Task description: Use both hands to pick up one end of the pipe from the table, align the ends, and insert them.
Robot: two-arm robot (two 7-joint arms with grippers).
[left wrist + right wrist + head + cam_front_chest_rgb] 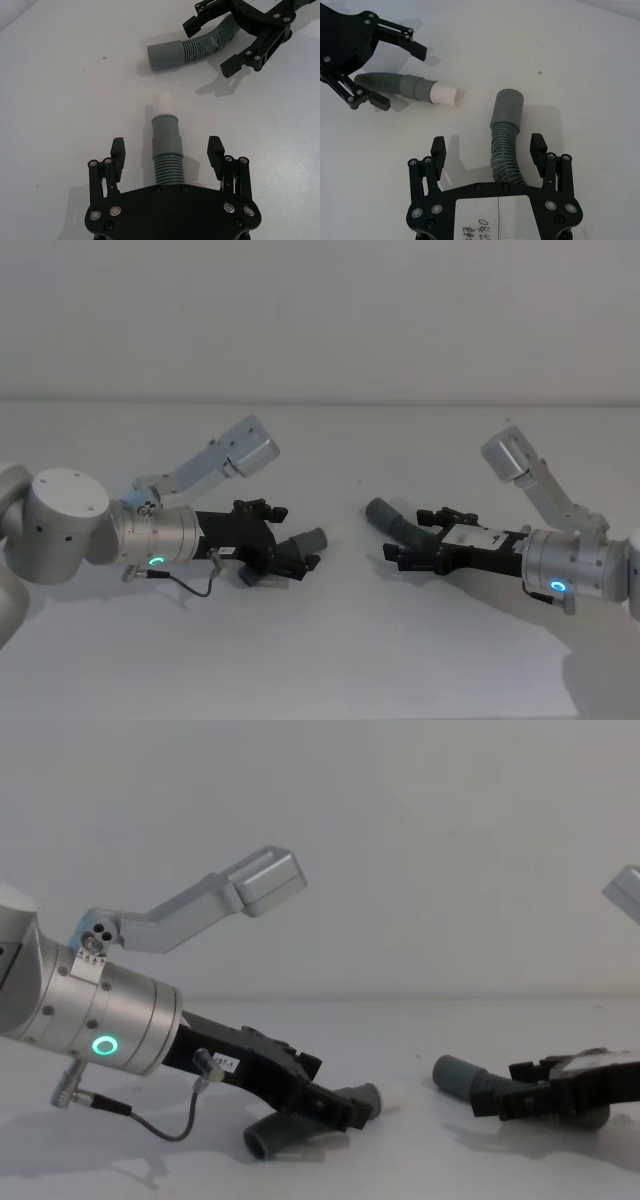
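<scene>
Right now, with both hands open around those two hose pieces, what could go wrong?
1. The right hand straddles the grey hose on its ribbed, curved part. Once gripped there, its cuff may point off-line and miss the other end.
2. The left hand is open around the white-tipped hose, which lies loose on the table. Closing off-centre might roll or push it away.

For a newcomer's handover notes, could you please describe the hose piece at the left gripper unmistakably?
On the white table, the open left gripper straddles this corrugated hose piece. Unlike the plain-cuffed piece at the right gripper, its grey cuff ends in a narrower white tip.
</scene>
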